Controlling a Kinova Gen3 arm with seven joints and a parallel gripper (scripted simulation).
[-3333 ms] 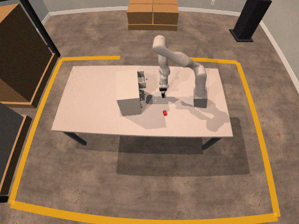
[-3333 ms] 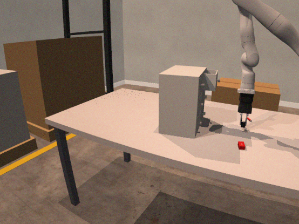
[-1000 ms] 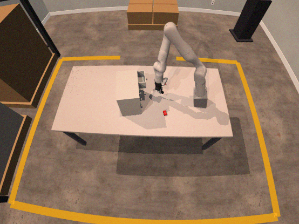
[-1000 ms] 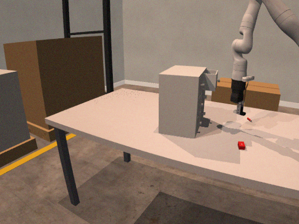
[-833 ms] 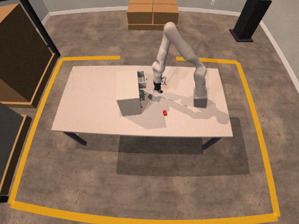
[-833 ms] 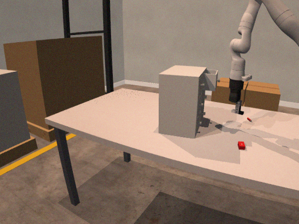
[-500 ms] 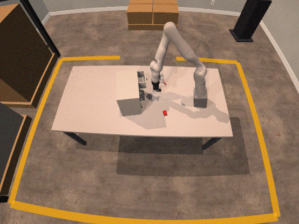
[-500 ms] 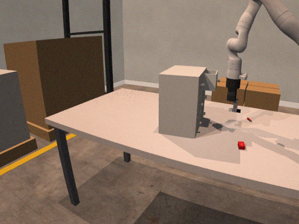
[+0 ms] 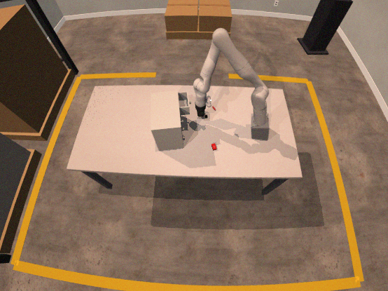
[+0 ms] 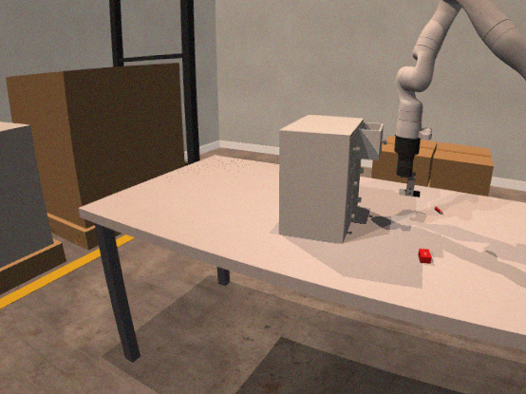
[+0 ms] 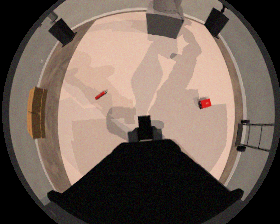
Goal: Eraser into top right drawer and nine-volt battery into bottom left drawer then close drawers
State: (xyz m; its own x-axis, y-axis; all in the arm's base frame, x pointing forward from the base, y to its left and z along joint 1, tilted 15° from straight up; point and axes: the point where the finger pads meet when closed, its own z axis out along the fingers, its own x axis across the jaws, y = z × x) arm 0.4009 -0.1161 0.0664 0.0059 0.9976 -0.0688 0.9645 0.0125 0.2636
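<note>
The small chest [image 9: 166,109] [image 10: 313,181] stands upright, its fronts facing the robot base. Its top-row right drawer [image 9: 185,111] [image 10: 373,142] is partly pulled out, roughly level; its inside shows only in part. The other drawers look pushed in, but their fronts are shaded and seen edge-on. My gripper [image 9: 203,116] [image 10: 409,192] [image 11: 145,132] points down in front of the chest, above the table and lower than the open drawer. It looks shut on a black-ended block, apparently the eraser [image 10: 416,194] [image 11: 144,121]. The red nine-volt battery [image 9: 213,146] [image 10: 424,255] [image 11: 205,103] lies on the table.
A small red cylinder [image 9: 213,108] [image 10: 439,210] [image 11: 100,95] lies on the table [image 9: 115,134], towards its back edge. The robot base [image 9: 260,128] [image 11: 164,24] stands at the table's right end. The open drawer sticks out at the chest's back corner.
</note>
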